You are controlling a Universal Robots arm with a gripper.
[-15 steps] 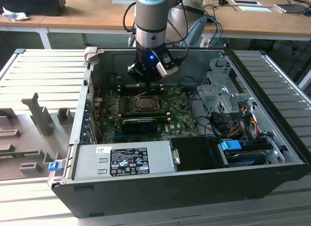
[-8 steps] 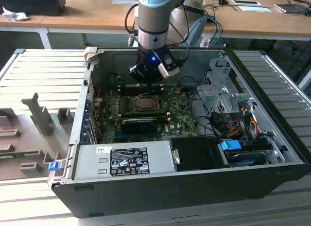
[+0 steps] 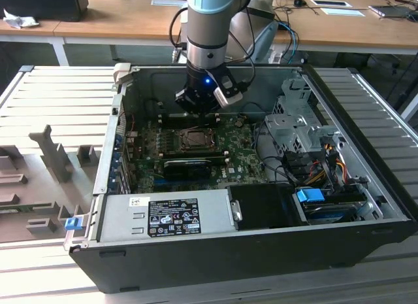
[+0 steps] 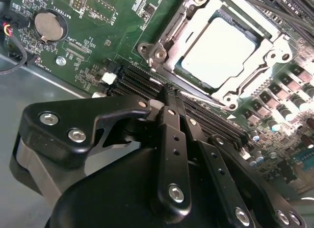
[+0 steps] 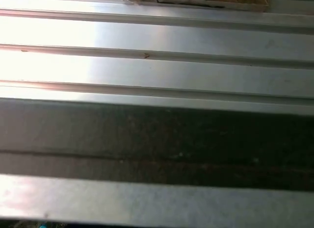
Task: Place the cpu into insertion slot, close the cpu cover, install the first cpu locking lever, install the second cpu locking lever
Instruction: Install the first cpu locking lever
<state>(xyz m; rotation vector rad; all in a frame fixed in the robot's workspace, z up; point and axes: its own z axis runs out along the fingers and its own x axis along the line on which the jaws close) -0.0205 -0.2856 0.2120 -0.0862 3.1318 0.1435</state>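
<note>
Inside open black computer case (image 3: 366, 153): pale silvery square cpu (image 4: 221, 54) seated in socket, bright silvery metal cpu cover (image 4: 171, 29) shut over it. Black gripper (image 4: 169, 98) beside socket, fingers closed, empty. Board print unreadable.

An open black computer case (image 3: 366, 186) lies on a ribbed grey tabletop (image 3: 59, 101). Inside it there is a green motherboard (image 3: 241, 163) and, near the front wall, a grey power supply (image 3: 163, 216) with a label. A blue connector (image 3: 310, 195) sits among coloured cables at the exterior view's right. In the second wrist view, a round coin battery (image 4: 47, 25) and black memory slots (image 4: 140, 81) are on the board. Grey plastic holders (image 3: 55, 153) stand on the tabletop at the exterior view's left. Wooden desks (image 3: 117, 19) are behind.
</note>
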